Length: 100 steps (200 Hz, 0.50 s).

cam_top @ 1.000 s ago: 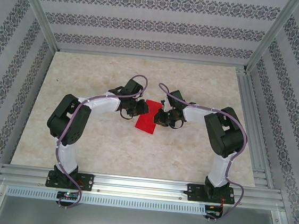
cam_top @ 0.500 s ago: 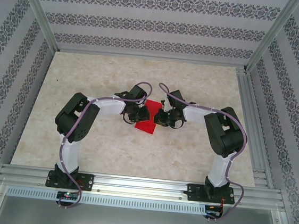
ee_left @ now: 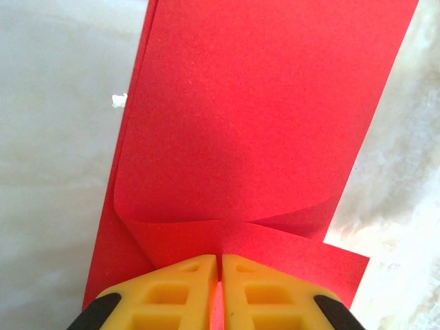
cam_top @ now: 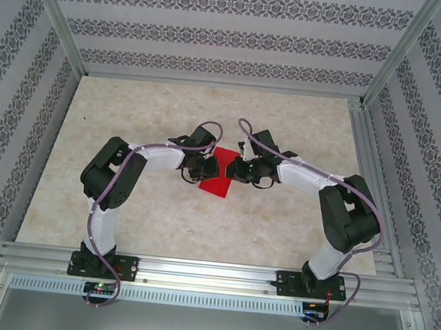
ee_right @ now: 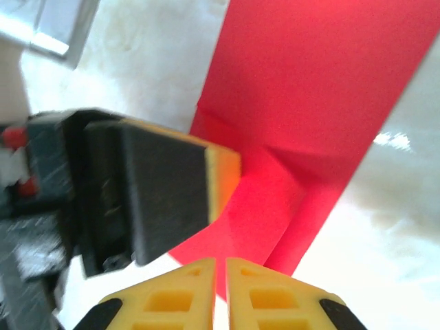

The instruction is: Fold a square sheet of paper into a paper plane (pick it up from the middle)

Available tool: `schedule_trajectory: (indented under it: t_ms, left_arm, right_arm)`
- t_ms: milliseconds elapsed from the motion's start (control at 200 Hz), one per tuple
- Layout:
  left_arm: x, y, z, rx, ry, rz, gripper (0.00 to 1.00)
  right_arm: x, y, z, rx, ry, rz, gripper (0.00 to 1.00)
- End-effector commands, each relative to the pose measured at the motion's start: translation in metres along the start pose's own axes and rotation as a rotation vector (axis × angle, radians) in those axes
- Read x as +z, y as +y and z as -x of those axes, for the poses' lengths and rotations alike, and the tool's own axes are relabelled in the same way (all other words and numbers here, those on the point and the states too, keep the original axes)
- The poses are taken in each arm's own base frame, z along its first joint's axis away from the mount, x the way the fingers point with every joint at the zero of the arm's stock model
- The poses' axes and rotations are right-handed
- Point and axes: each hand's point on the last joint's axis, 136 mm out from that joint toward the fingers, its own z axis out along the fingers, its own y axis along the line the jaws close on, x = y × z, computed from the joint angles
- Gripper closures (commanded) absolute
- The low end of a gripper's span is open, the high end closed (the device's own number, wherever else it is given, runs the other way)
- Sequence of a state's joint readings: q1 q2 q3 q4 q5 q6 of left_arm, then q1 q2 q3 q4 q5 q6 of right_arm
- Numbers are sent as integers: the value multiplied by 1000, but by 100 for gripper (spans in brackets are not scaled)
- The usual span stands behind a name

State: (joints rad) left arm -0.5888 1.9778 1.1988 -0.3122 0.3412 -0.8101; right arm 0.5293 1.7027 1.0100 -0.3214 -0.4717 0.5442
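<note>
The square sheet of paper [cam_top: 215, 185] is bright red, folded over on itself and held at the table's middle by my left gripper alone. In the left wrist view the doubled sheet [ee_left: 254, 124] stretches away from my left gripper [ee_left: 221, 258], whose yellow fingers are shut on its near edge, leaving a thin red sliver between them. My right gripper [ee_right: 219, 261] is shut too, but its tips are empty, raised above the sheet [ee_right: 309, 89]. From above, the left gripper [cam_top: 211, 168] and right gripper [cam_top: 233, 169] face each other almost touching. The left gripper's black-and-yellow finger [ee_right: 172, 199] sits close by, against the paper.
The tabletop [cam_top: 130, 124] is pale marble, with patterned walls around it and aluminium rails along the right side [cam_top: 369, 173] and the front [cam_top: 193, 272]. A tiny white speck [ee_left: 119, 100] lies on the table left of the paper.
My left gripper moved down to the paper and closed on its edge. The right arm's elbow swung out to the right while its gripper rose off the paper.
</note>
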Motion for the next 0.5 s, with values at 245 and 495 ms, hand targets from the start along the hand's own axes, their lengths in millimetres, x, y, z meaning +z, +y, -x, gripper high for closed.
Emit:
schedule_trajectory:
  t_ms: [245,495]
  left_arm:
    - [13,31,-20,-50,43,93,87]
    - [13,31,-19,-51,41,96,87]
  right_arm:
    - [29,5,-40,-2,119,-32,87]
    - [40,-7,-44,15,140,-73,87]
